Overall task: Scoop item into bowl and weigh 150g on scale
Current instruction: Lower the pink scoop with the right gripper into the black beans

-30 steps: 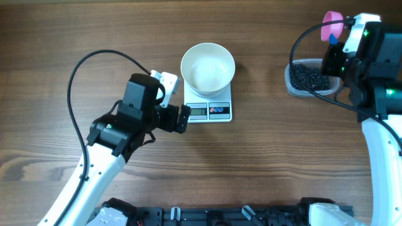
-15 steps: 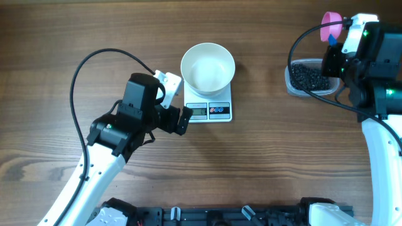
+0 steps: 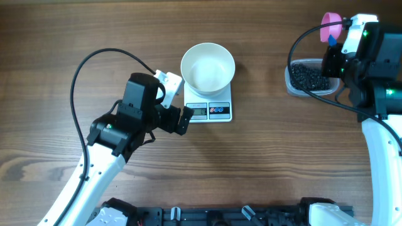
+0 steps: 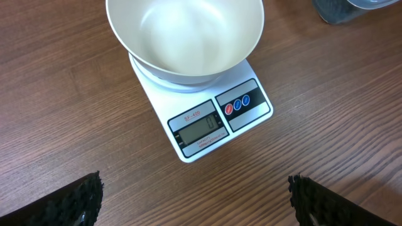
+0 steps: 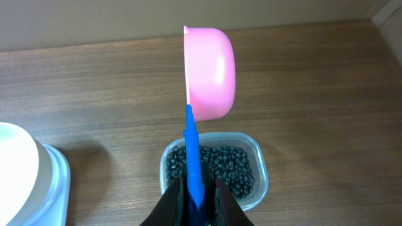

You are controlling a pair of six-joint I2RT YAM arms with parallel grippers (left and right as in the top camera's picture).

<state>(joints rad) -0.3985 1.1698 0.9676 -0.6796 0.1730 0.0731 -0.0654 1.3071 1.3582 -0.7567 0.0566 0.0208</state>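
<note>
Right jaws clenched on the blue handle (image 5: 193, 150) of the pink scoop (image 5: 210, 72). Cup is up above the tub (image 5: 259, 179), turned on its side, mouth toward frame left. Beans (image 5: 229, 166) lie in that tub, upper right of the overhead frame.

Left jaws released, wide apart, gripping nothing. Fingers (image 4: 78, 201) sit in the lower corners of the wrist view, over tabletop (image 4: 352, 113) near the scale (image 4: 188, 149).

Bowl (image 4: 188, 37) sits on the scale, top centre. Display reads 0. Red label looks like SF-400; smaller print under the display unreadable. One red button, two blue.
</note>
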